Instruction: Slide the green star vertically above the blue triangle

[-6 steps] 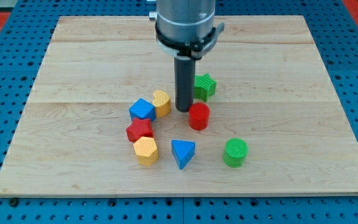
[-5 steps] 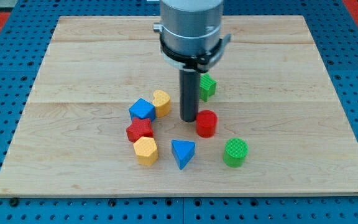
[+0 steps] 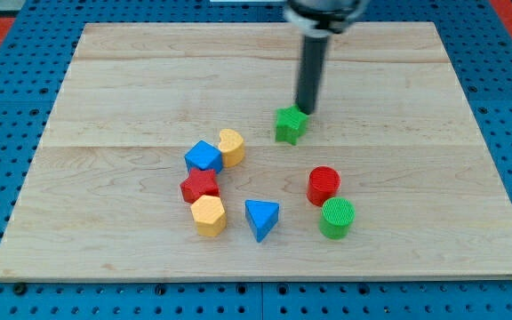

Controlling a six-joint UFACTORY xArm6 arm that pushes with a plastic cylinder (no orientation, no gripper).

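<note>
The green star [image 3: 290, 124] lies near the board's middle, above and a little right of the blue triangle [image 3: 261, 218], which sits toward the view's bottom. My tip [image 3: 306, 111] stands just at the star's upper right edge, touching or nearly touching it. The rod rises from there to the view's top.
A red cylinder [image 3: 324, 185] stands right above a green cylinder [image 3: 336, 218], right of the triangle. At the left lies a cluster: blue cube [image 3: 204, 157], yellow block [image 3: 231, 146], red star [image 3: 200, 187], yellow hexagon [image 3: 208, 214]. The wooden board [image 3: 132, 80] sits on a blue pegboard.
My tip moved from between the yellow block and the red cylinder up and right to the star's upper right. The red cylinder shifted down and right, now against the green cylinder. The star sits slightly lower left.
</note>
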